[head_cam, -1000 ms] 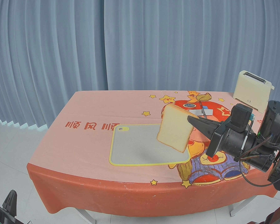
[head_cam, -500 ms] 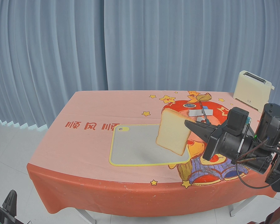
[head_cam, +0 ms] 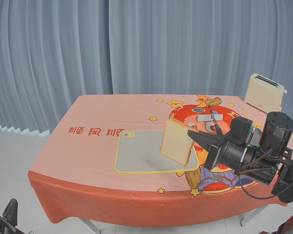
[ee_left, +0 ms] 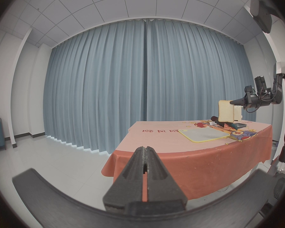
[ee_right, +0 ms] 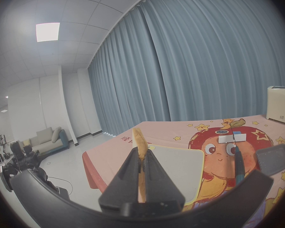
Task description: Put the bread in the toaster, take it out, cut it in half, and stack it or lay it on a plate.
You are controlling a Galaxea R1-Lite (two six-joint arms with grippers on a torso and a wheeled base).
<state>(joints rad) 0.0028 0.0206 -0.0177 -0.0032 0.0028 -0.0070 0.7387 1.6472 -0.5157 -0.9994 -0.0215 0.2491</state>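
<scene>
The right gripper (head_cam: 191, 134), fingers grasping the bread slice (head_cam: 175, 142), holds it upright above the cutting board's (head_cam: 136, 155) right end. Lay it flat and low before releasing. The left gripper's (ee_left: 144, 171) fingers are clenched, empty.

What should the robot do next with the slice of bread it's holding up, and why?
Probably lower the bread and lay it flat on the cutting board. The right end effector is shut on the bread's edge, holding it upright in the air just above the board, away from the toaster. A knife lies near the board, so cutting looks like the coming step.
</scene>
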